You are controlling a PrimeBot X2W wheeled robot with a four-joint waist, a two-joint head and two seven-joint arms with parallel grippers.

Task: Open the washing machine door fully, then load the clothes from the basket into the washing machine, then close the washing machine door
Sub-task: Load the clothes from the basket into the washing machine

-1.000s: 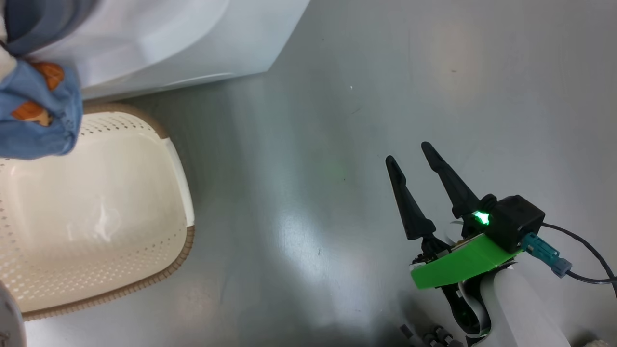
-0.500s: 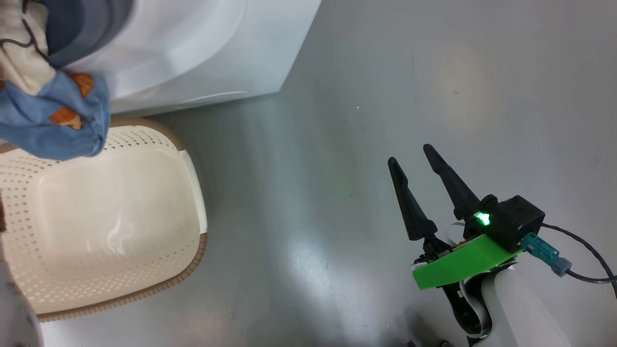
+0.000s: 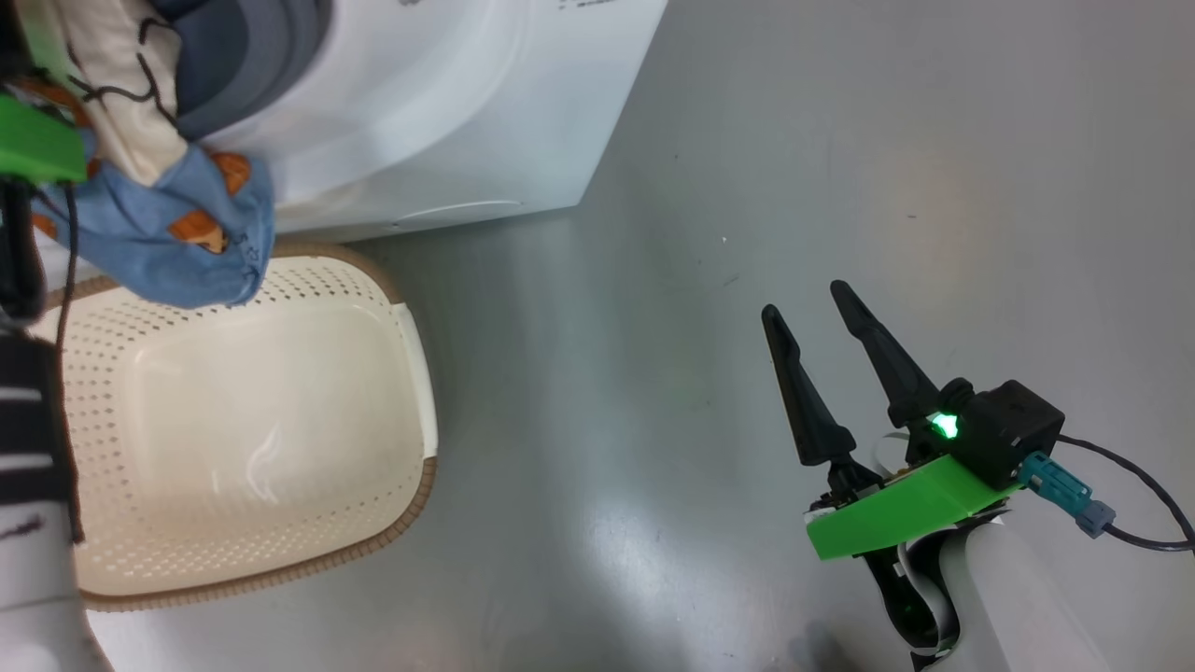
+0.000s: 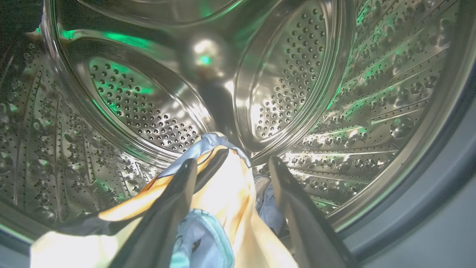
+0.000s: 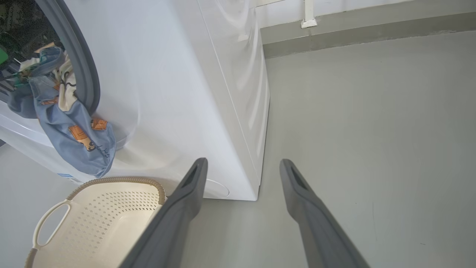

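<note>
Nearest, at lower right in the head view: right end effector (image 3: 804, 301), long dark fingers spread wide, gripping nothing, hovering over the grey floor (image 3: 672, 233); at left on that floor: cream perforated plastic basket with brown woven-look rim (image 3: 415, 495), just before the big white front-loading washing machine (image 3: 439, 112); above the basket: light blue, cream and orange-print clothes (image 3: 177, 243), hanging out of the machine's mouth over the grey-blue gasket (image 5: 89, 85); farthest, inside the steel perforated drum (image 4: 141, 108): left end effector (image 4: 233, 160), fingers wide apart, clamped on nothing, cloth lying loose between them.
</note>
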